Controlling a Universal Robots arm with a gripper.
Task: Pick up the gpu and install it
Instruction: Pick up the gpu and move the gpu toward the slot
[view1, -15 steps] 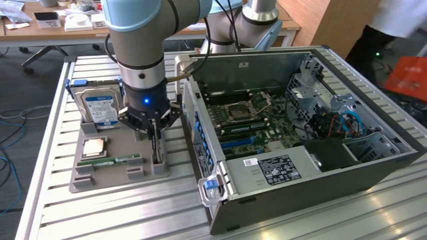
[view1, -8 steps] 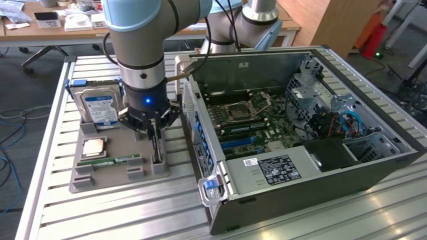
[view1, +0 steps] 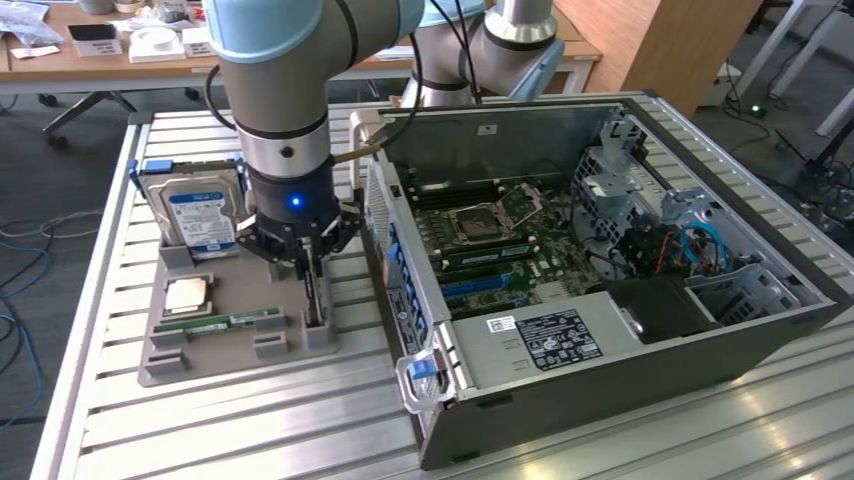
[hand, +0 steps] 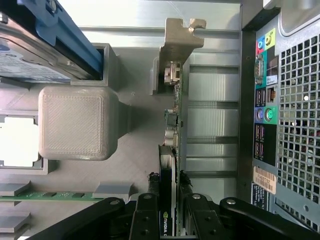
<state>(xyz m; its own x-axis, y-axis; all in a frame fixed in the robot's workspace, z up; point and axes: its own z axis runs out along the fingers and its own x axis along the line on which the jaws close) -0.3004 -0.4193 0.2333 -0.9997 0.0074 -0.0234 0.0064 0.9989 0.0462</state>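
Observation:
The gpu (view1: 315, 296) is a thin dark card standing on edge in a slot of the grey holder (view1: 240, 362), to the exterior view's left of the open computer case (view1: 587, 385). My gripper (view1: 310, 268) comes straight down onto it. In the wrist view the gpu (hand: 171, 125) runs edge-on away from the camera, ending in its silvery bracket (hand: 177, 42). The gripper (hand: 168, 176) has a black finger pressed against each face of the card, so it is shut on it. The card still sits in its slot.
The holder also carries a hard drive (view1: 200, 215) with a blue-white label, a processor chip (view1: 187, 293) and a green memory stick (view1: 220, 323). The case lies on its side with its motherboard (view1: 494, 240) exposed. Its rear ports (hand: 265, 95) stand close beside the card.

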